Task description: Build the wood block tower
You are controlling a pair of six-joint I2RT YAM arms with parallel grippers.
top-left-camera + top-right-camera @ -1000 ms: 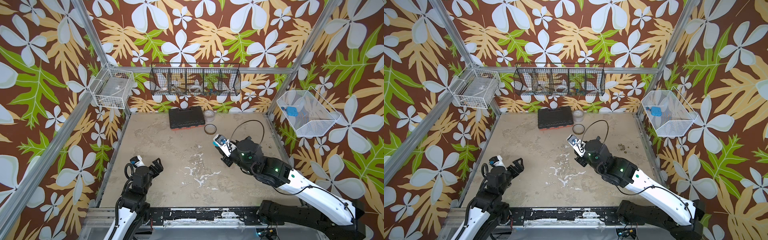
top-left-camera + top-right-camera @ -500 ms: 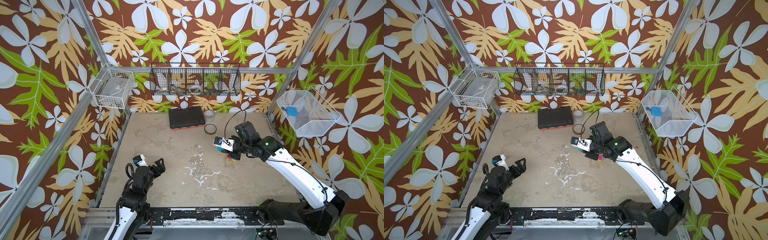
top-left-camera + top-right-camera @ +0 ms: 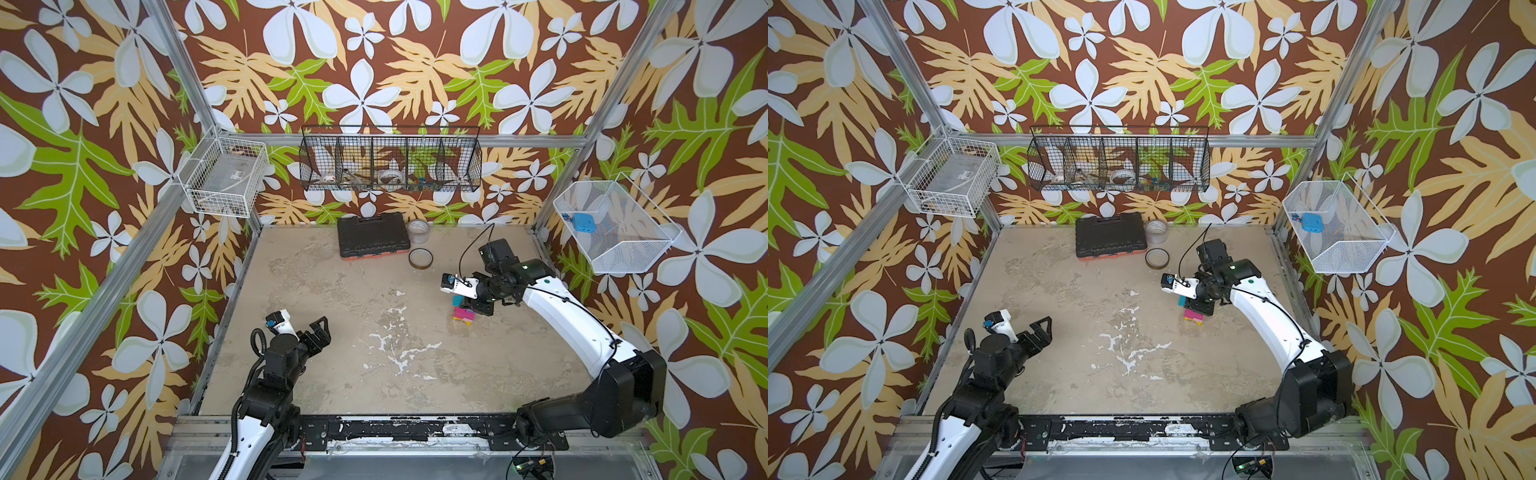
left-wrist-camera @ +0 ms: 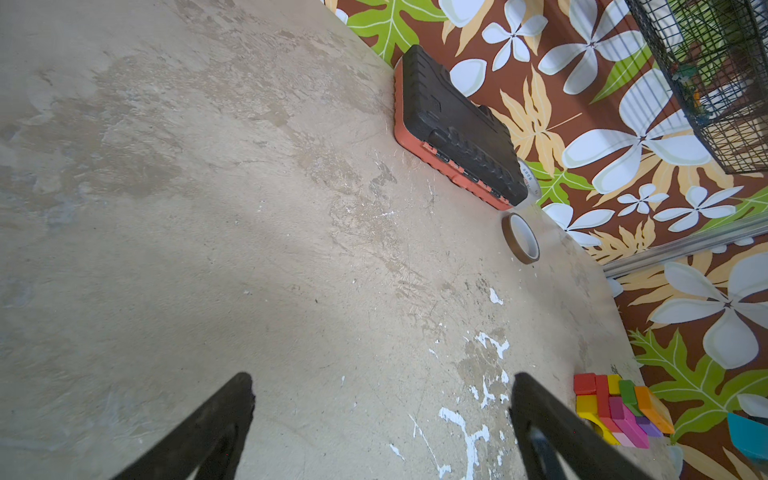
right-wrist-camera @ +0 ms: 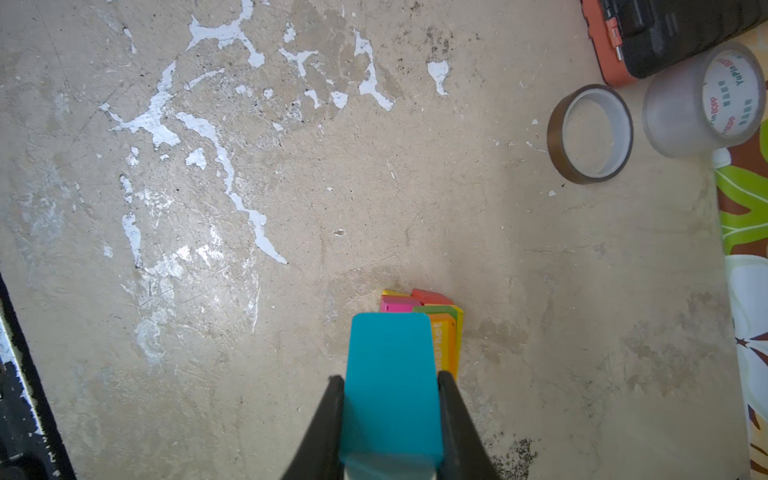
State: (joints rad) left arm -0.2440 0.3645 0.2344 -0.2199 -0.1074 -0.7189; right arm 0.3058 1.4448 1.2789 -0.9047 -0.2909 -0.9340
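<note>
We count two arms. The right jaws, at the end of the right arm, are clenched on one teal block, one jaw against each side face. That block hangs over the tower. In the left wrist view a gap shows between the two.

The tower is one tight stack on the right side of the desk, well clear of the right wall. We see red, yellow, green, orange, pink, magenta and purple faces in it, but the blocks sit too close together for a sure count.

The left jaws, on the left arm, are low at the near left of the desk, well apart from the tower. They are spread wide and hold nothing.

At the back of the desk lie one black tool case and two tape rolls. The frosted roll is just beside the case, and the thin brown roll lies in front of it.

Three wire baskets hang on the walls:
- the left white basket
- the long black basket at the back, with five compartments
- the right white basket, with one blue thing in it
</note>
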